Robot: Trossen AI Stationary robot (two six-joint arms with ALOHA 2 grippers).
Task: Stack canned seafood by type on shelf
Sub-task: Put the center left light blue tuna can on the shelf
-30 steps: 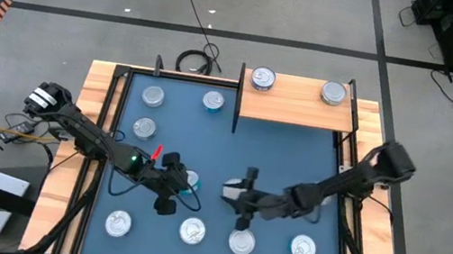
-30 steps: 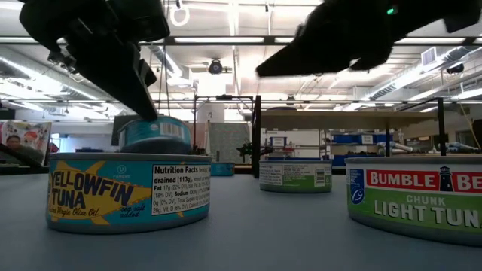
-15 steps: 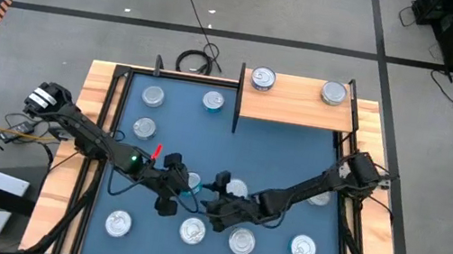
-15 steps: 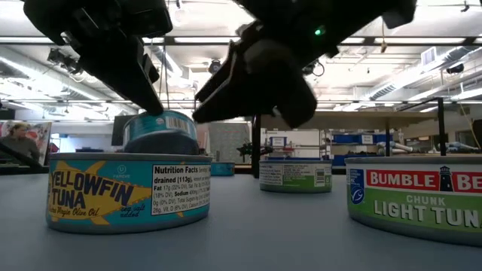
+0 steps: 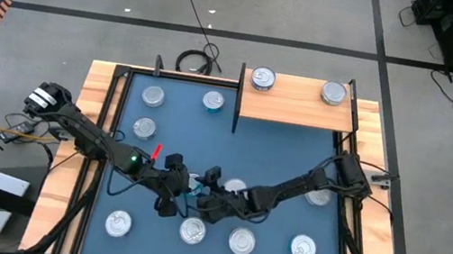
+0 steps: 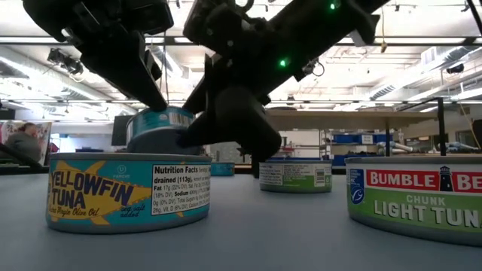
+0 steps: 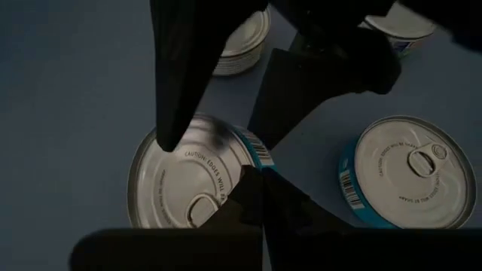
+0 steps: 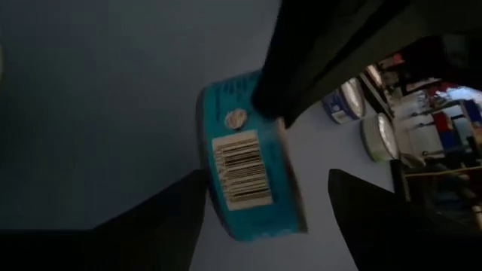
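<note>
From above, the teal tin between the left gripper and right gripper is almost wholly covered by both. From table height the right gripper hides that tin's right edge; its label cannot be read. The Bumble Bee can, well off to that gripper's side, is cut by the frame edge. The left gripper's own fingers cover part of the lid.

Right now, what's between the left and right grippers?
Teal-labelled round tin, pinched by the left gripper, inside the right gripper's open fingers; right wrist view.
</note>
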